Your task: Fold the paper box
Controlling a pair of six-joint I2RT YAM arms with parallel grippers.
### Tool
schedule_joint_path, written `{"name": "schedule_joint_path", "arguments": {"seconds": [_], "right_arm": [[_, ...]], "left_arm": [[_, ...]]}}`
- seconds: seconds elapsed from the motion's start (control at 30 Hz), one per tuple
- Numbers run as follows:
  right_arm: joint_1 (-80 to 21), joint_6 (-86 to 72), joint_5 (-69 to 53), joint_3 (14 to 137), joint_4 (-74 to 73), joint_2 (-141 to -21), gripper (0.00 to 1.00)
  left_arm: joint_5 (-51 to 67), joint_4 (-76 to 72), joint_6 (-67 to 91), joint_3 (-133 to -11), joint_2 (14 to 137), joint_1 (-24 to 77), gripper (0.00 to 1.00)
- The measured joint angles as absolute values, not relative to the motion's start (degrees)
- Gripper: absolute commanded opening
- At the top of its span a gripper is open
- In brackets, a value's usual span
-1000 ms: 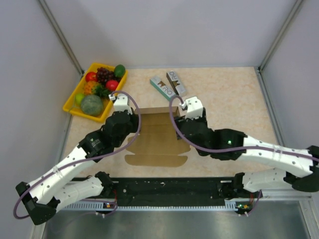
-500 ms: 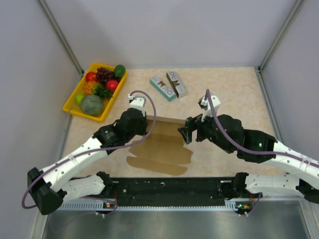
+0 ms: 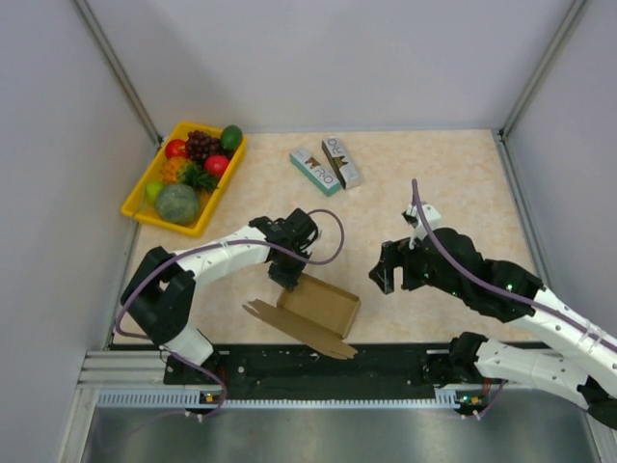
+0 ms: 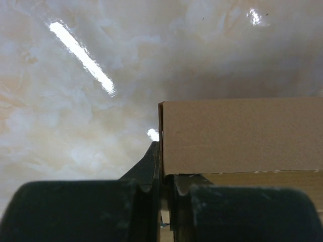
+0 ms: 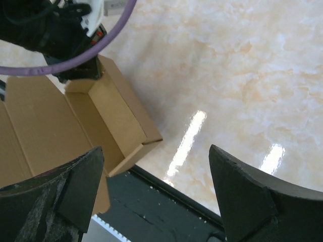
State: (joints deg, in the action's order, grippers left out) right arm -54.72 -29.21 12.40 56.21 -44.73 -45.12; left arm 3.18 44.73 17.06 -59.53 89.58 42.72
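Note:
The paper box (image 3: 318, 307) is plain brown cardboard, part folded into an open tray with a loose flap hanging toward the near table edge. My left gripper (image 3: 286, 277) is shut on the box's far-left wall; in the left wrist view the wall (image 4: 237, 136) stands between my closed fingers (image 4: 146, 201). My right gripper (image 3: 384, 278) is open and empty, to the right of the box and apart from it. In the right wrist view the box (image 5: 106, 121) lies at the left, with my left arm above it.
A yellow tray (image 3: 145, 205) of fruit stands at the far left. Two small printed boxes (image 3: 326, 165) lie at the far middle. The black base rail (image 3: 318, 362) runs along the near edge, just below the box.
The box has been lowered to the table and shifted toward the near edge. My left gripper moved right and nearer with it. My right gripper let go and drew back to the right.

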Motion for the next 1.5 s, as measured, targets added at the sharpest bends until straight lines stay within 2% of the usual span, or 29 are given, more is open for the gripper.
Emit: {"name": "schedule_joint_path", "arguments": {"seconds": [0.03,0.1,0.27,0.37,0.53,0.6,0.63,0.73,0.87,0.97,1.1,1.23,1.37,1.47,1.5], "right_arm": [[-54.0,-29.15,11.68,55.37,-45.04,-44.82,0.85],[-53.34,-28.91,10.83,54.13,-45.32,-44.77,0.85],[-52.29,-27.42,8.71,49.71,-44.73,-45.93,0.85],[-51.86,-27.22,7.29,46.7,-42.81,-45.82,0.85],[-51.83,-27.66,5.85,43.07,-39.72,-44.36,0.85],[-51.68,-27.64,5.61,42.63,-38.98,-44.51,0.85],[-51.46,-27.33,5.43,42.63,-38.52,-45.06,0.85],[-50.92,-25.58,5.19,42.63,-36.71,-47.86,0.85],[-50.57,-22.31,4.36,42.63,-34.39,-51.68,0.86],[-48.71,-20.25,2.37,43.07,-32.05,-53.52,0.84],[-44.36,-16.84,-3.25,46.28,-29.28,-61.14,0.76],[-43.83,-12.84,-11.86,51.07,-26.63,-72.84,0.74],[-45.43,-9.98,-15.94,55.09,-25.82,-82.43,0.72],[-48.01,-8.88,-15.7,59.35,-26.89,-88.2,0.67],[-48.58,-8.51,-15.35,61.28,-27.14,-90.37,0.63]], "left_arm": [[2.87,46.5,15.94,-60.77,90.85,42.72,0.0],[2.55,48.4,14.46,-62.28,91.77,42.72,0.11],[1.54,50.3,11.64,-65.23,93.12,42.78,0.27],[-0.51,50.78,10.81,-65.73,94.87,42.92,0.29],[-5.19,52.25,9.98,-66.92,97.06,43.0,0.48],[-7.14,52.36,9.96,-68.29,96.84,42.89,0.51],[-7.66,52.34,10.09,-69.14,96.4,42.68,0.64],[-8.19,52.27,10.41,-71.68,93.14,41.12,0.89],[-8.56,52.18,11.11,-75.83,82.7,36.32,0.88],[-10.26,50.5,12.43,-77.17,70.22,32.27,0.86],[-11.68,44.38,14.04,-72.77,48.47,31.18,0.87],[-11.75,41.69,15.92,-68.14,30.52,31.24,0.88],[-11.7,43.46,17.87,-65.04,25.61,31.24,0.88],[-11.62,46.17,18.79,-62.81,25.21,31.24,0.88],[-11.51,47.13,19.03,-62.37,25.04,31.24,0.88]]}}
